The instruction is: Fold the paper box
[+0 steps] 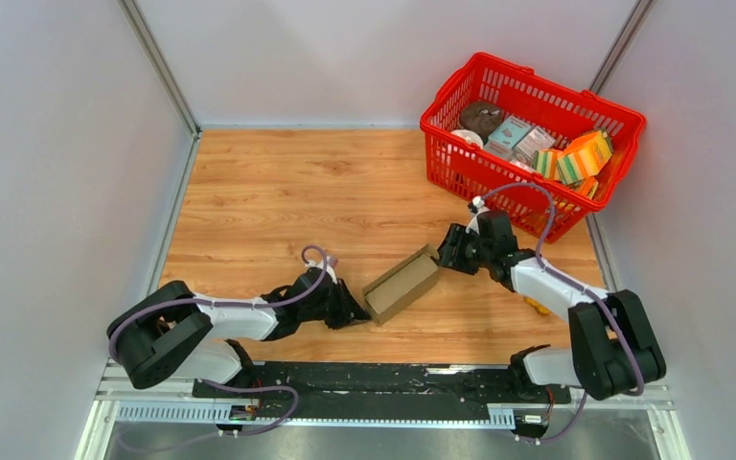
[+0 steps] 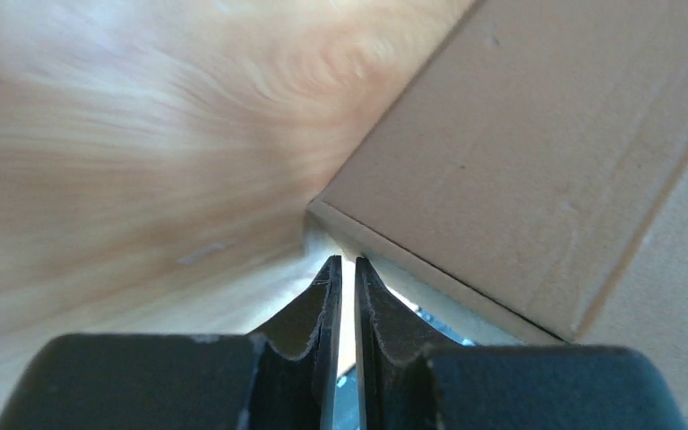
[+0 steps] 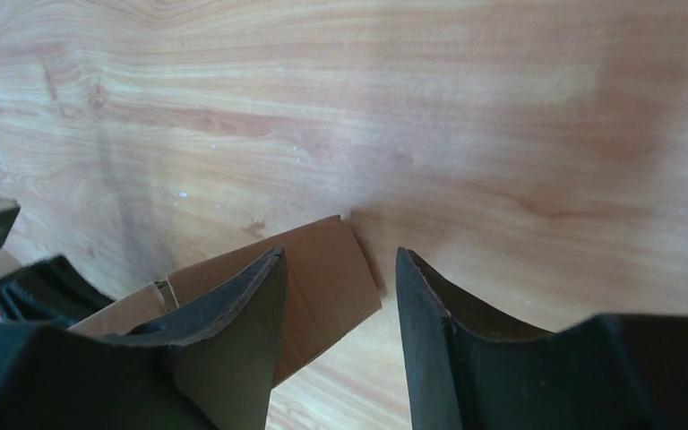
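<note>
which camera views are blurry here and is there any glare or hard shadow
top external view: sharp, evenly lit, soft shadow beside the brown cardboard paper box; left wrist view: wooden table smeared with blur, box face crisper; right wrist view: wood grain in focus, paler wash at upper right, no hard glare

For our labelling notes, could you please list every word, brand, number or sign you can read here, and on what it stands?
No text can be read.
The paper box shows no print.
The packages in the red basket are printed, but too small to read.
</note>
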### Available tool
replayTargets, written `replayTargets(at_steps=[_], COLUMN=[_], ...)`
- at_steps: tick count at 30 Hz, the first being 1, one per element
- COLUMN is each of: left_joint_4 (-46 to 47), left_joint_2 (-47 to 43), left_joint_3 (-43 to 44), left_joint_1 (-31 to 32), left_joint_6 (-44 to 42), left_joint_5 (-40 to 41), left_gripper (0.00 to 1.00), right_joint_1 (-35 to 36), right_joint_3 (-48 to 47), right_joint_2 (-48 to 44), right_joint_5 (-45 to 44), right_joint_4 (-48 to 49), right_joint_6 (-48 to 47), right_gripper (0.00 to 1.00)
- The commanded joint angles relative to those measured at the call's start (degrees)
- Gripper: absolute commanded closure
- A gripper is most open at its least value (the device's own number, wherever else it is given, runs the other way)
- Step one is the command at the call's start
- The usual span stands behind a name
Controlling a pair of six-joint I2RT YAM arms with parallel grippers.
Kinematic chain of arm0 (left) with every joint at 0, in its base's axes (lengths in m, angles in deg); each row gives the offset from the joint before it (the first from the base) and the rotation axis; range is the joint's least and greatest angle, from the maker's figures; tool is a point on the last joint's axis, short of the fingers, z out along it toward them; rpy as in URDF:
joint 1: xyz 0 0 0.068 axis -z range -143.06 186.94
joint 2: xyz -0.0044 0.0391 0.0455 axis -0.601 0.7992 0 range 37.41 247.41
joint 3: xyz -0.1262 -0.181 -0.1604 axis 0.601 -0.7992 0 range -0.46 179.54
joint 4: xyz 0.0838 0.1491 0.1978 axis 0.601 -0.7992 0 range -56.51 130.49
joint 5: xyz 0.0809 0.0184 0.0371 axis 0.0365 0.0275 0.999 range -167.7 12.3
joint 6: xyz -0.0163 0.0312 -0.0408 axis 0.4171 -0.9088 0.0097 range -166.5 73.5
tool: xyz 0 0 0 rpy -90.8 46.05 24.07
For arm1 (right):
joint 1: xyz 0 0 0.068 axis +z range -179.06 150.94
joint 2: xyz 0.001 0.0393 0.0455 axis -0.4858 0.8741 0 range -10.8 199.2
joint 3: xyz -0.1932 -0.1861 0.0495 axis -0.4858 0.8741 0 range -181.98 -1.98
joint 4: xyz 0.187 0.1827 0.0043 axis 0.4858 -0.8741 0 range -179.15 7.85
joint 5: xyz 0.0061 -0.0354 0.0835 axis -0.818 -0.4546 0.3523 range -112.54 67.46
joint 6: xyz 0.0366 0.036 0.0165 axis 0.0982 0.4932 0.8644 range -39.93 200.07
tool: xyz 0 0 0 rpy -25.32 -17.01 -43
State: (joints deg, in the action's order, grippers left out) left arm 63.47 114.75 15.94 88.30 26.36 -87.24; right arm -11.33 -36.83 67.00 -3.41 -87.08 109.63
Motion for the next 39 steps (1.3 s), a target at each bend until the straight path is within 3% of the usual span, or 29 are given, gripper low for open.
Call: replayTargets(at_steps=[1, 6, 10, 17, 19, 23, 28, 32, 39], left_joint_4=[-4.5, -16.9, -28.57, -42.66, -45.83, -49.08, -50.84, -50.76, -49.35], left_joint_2=[-4.47, -8.77, -12.03, -25.99, -32.32, -38.84, -37.01, -32.26, -23.73], left_joint_3=[1.52, 5.39, 8.11, 6.36, 6.45, 10.48, 19.09, 23.4, 27.45], left_joint_1=[-6.6, -12.76, -15.31, -15.49, -15.58, -15.49, -15.49, -15.41, -15.06], left_joint_6=[-6.05, -15.28, -20.12, -23.63, -24.87, -30.74, -37.08, -39.89, -40.95], left_joint_5=[3.21, 4.0, 6.28, 10.51, 8.5, 4.01, 3.3, 3.74, 2.16], left_gripper=[0.83, 0.82, 0.8, 0.7, 0.62, 0.44, 0.41, 0.42, 0.51], right_joint_1=[4.14, 8.54, 8.81, 8.89, 8.98, 9.77, 11.09, 11.62, 13.2], right_joint_3=[5.31, 10.41, 11.47, 9.8, 8.93, 4.98, 1.81, -1.44, -5.49], right_joint_2=[-5.81, -10.55, -11.09, -18.02, -20.4, -27.24, -30.6, -29.29, -22.52], right_joint_5=[0.29, -5.49, -7.36, -11.3, -12.1, -12.46, -8.06, -6.39, -5.16], right_joint_4=[1.93, 4.58, 5.64, -9.1, -12.63, -19.93, -18.98, -17.31, -15.9], right_joint_6=[8.48, 16.13, 15.54, 6.92, 5.16, 0.51, -5.64, -8.55, -11.01], right_gripper=[0.49, 0.46, 0.4, 0.3, 0.26, 0.28, 0.39, 0.41, 0.45])
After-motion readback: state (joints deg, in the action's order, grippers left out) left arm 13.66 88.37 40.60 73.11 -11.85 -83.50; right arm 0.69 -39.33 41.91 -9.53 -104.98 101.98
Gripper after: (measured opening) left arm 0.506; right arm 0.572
